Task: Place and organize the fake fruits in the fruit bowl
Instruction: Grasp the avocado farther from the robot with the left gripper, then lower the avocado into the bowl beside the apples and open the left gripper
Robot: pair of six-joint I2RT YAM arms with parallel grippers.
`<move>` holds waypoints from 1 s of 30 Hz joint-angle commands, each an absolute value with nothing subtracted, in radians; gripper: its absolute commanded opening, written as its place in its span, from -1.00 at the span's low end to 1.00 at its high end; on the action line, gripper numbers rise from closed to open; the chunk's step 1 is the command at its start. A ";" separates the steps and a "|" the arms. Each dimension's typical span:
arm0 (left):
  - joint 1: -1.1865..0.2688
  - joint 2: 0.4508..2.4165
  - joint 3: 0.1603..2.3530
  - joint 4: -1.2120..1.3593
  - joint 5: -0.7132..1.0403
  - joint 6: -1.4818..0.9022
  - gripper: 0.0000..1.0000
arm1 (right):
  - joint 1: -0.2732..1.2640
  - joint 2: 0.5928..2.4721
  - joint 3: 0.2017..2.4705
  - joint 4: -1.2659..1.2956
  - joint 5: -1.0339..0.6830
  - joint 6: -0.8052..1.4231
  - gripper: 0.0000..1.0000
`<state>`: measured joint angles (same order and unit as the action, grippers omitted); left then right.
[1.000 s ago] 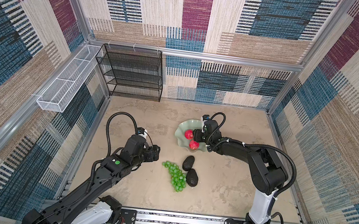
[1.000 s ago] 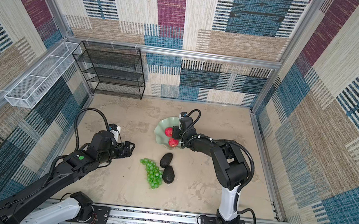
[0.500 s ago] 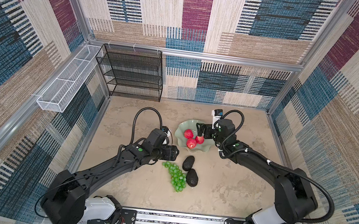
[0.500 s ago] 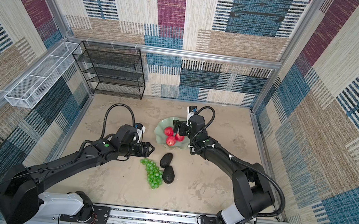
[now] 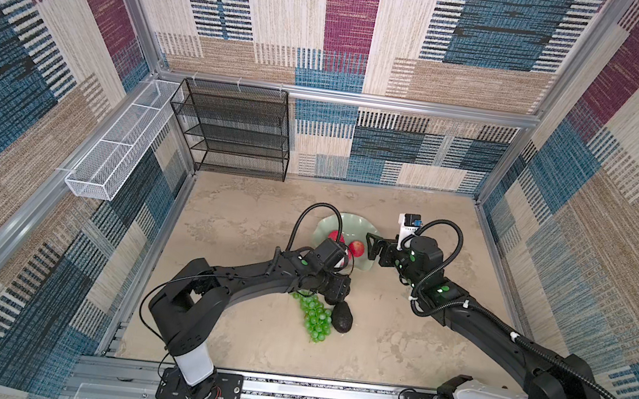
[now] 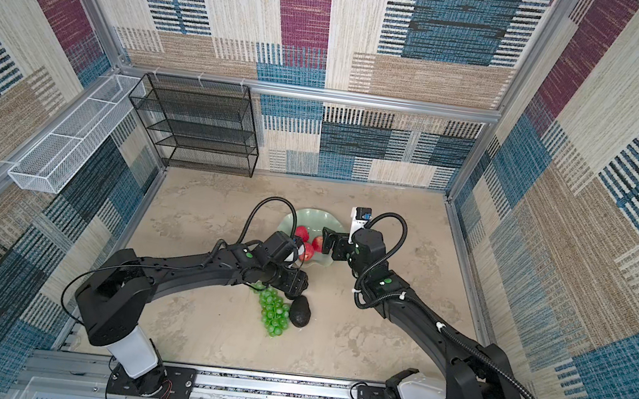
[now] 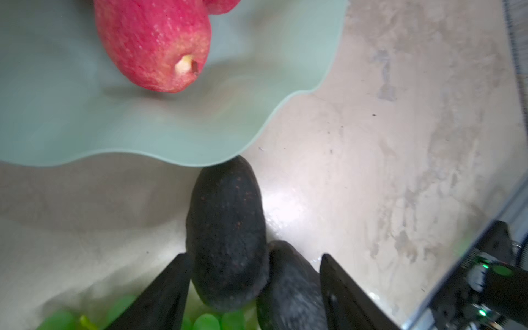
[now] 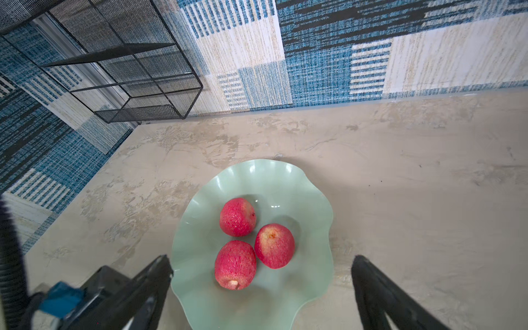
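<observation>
The pale green fruit bowl (image 8: 257, 168) holds three red apples (image 8: 237, 217) (image 8: 274, 245) (image 8: 235, 264); in both top views it (image 5: 352, 223) (image 6: 309, 216) sits mid-table. My right gripper (image 8: 263, 285) (image 5: 376, 252) hovers open and empty at the bowl's right edge. My left gripper (image 7: 254, 257) (image 5: 337, 291) is low, just in front of the bowl, with its jaws straddling one of two dark avocados (image 7: 228, 237) (image 7: 288, 285), the one nearer the bowl. One finger (image 7: 160, 291) touches the nearer avocado; a thin gap remains at the other. The green grapes (image 5: 315, 317) (image 6: 274, 314) lie beside an avocado (image 5: 343, 317).
A black mesh rack (image 5: 234, 130) stands against the back wall at the left. A white wire basket (image 5: 113, 156) hangs on the left wall. The left arm's cable arches over the bowl's left rim.
My right gripper released the third apple into the bowl, opened wide and drew back to the right. My left arm reached across to the avocados, and its jaws are narrowing around the one nearer the bowl.
</observation>
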<state>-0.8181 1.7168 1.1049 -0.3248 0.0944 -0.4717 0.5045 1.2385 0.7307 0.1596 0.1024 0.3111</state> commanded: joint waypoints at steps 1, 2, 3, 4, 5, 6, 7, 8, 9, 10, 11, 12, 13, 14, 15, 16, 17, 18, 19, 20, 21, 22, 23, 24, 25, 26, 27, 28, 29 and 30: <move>-0.818 1.766 1.136 -0.402 0.017 -0.449 0.46 | 0.506 1.225 0.726 0.185 0.124 0.309 1.00; -0.819 1.782 1.144 -0.413 0.006 -0.451 0.45 | 0.505 1.225 0.728 0.185 0.125 0.306 1.00; -0.818 1.796 1.154 -0.423 0.002 -0.451 0.43 | 0.506 1.224 0.727 0.184 0.126 0.303 1.00; -0.819 1.806 1.157 -0.427 0.001 -0.449 0.40 | 0.506 1.223 0.727 0.184 0.127 0.302 1.00; -0.818 1.813 1.162 -0.428 0.000 -0.452 0.37 | 0.506 1.221 0.726 0.184 0.129 0.301 1.00; -0.819 1.818 1.163 -0.428 0.001 -0.453 0.30 | 0.505 1.221 0.726 0.184 0.129 0.300 1.00; -0.819 1.819 1.166 -0.428 0.006 -0.451 0.24 | 0.505 1.219 0.723 0.185 0.130 0.298 1.00; -0.819 1.817 1.166 -0.428 0.013 -0.448 0.15 | 0.506 1.218 0.720 0.186 0.133 0.298 1.00; -0.819 1.810 1.163 -0.428 0.017 -0.447 0.06 | 0.505 1.215 0.718 0.186 0.135 0.298 1.00; -0.819 1.803 1.159 -0.428 0.017 -0.444 0.00 | 0.505 1.214 0.718 0.186 0.136 0.298 1.00; -0.818 1.792 1.154 -0.428 0.016 -0.441 -0.06 | 0.505 1.214 0.715 0.187 0.138 0.298 1.00; -0.818 1.776 1.145 -0.432 0.019 -0.435 -0.11 | 0.505 1.214 0.712 0.189 0.140 0.296 1.00; -0.818 1.760 1.137 -0.438 0.022 -0.429 -0.14 | 0.506 1.214 0.713 0.189 0.142 0.297 0.99; -0.818 1.733 1.119 -0.446 0.022 -0.425 -0.16 | 0.505 1.215 0.714 0.189 0.142 0.295 1.00; -0.818 1.700 1.098 -0.451 0.019 -0.421 -0.17 | 0.505 1.214 0.713 0.189 0.144 0.296 1.00; -0.819 1.667 1.074 -0.453 0.018 -0.415 -0.17 | 0.505 1.215 0.713 0.190 0.146 0.296 1.00; -0.819 1.625 1.047 -0.456 0.010 -0.411 -0.17 | 0.505 1.215 0.710 0.193 0.146 0.297 1.00; -0.819 1.582 1.023 -0.466 -0.005 -0.408 -0.17 | 0.506 1.218 0.708 0.196 0.146 0.298 1.00; -0.817 1.544 1.006 -0.477 -0.019 -0.408 -0.17 | 0.506 1.220 0.709 0.199 0.143 0.299 1.00; -0.819 1.500 0.989 -0.488 -0.038 -0.408 -0.17 | 0.505 1.224 0.709 0.202 0.143 0.302 1.00; -0.819 1.456 0.976 -0.495 -0.057 -0.408 -0.17 | 0.505 1.227 0.710 0.205 0.140 0.304 1.00; -0.818 1.420 0.968 -0.493 -0.082 -0.410 -0.17 | 0.505 1.230 0.711 0.209 0.137 0.308 1.00; -0.818 1.381 0.961 -0.485 -0.107 -0.409 -0.16 | 0.505 1.232 0.712 0.214 0.134 0.309 1.00; -0.813 1.350 0.961 -0.474 -0.127 -0.401 -0.15 | 0.505 1.236 0.713 0.218 0.129 0.310 1.00; -0.808 1.331 0.968 -0.461 -0.139 -0.391 -0.13 | 0.505 1.242 0.717 0.219 0.126 0.313 1.00; -0.799 1.320 0.982 -0.443 -0.145 -0.375 -0.10 | 0.505 1.246 0.718 0.219 0.122 0.314 1.00; -0.788 1.321 1.001 -0.429 -0.146 -0.362 -0.09 | 0.505 1.249 0.722 0.218 0.119 0.316 1.00; -0.774 1.333 1.028 -0.413 -0.148 -0.351 -0.08 | 0.506 1.252 0.723 0.217 0.116 0.316 1.00; -0.760 1.355 1.060 -0.399 -0.152 -0.344 -0.08 | 0.505 1.254 0.725 0.215 0.112 0.319 1.00; -0.748 1.377 1.086 -0.390 -0.149 -0.341 -0.08 | 0.505 1.252 0.725 0.212 0.109 0.321 1.00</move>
<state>-0.7712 1.3479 1.0363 -0.4664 -0.1062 -0.3939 0.5045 1.2495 0.7147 0.1799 0.1261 0.3115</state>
